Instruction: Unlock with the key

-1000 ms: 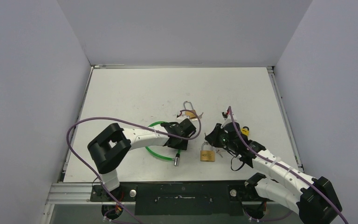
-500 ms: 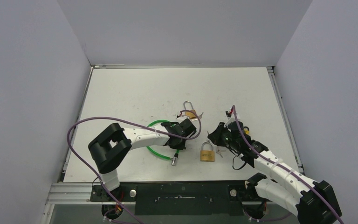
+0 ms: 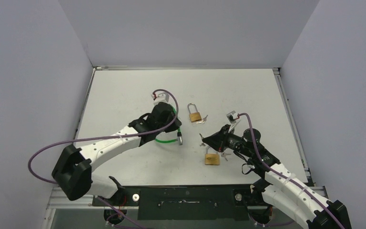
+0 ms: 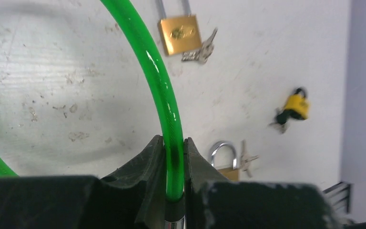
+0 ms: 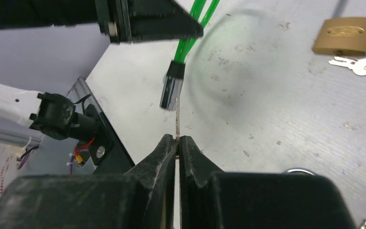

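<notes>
Scuffed white worktop [image 3: 124,95], enclosed by grey walls [image 3: 28,71] on three sides. Left hand [image 4: 173,143], at 9 o'clock of centre, is clamped on the green cable lock [image 4: 158,81]. Right hand [image 5: 177,140], at 4 o'clock, pinches the key [image 5: 177,121]. The key shows edge-on only, its tip still short of the cable's metal end [image 5: 170,93]; there is no contact yet.

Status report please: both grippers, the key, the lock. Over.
Left gripper shut on green cable lock. Right gripper shut on key. Key tip short of lock barrel, not inserted. Nothing between.
</notes>
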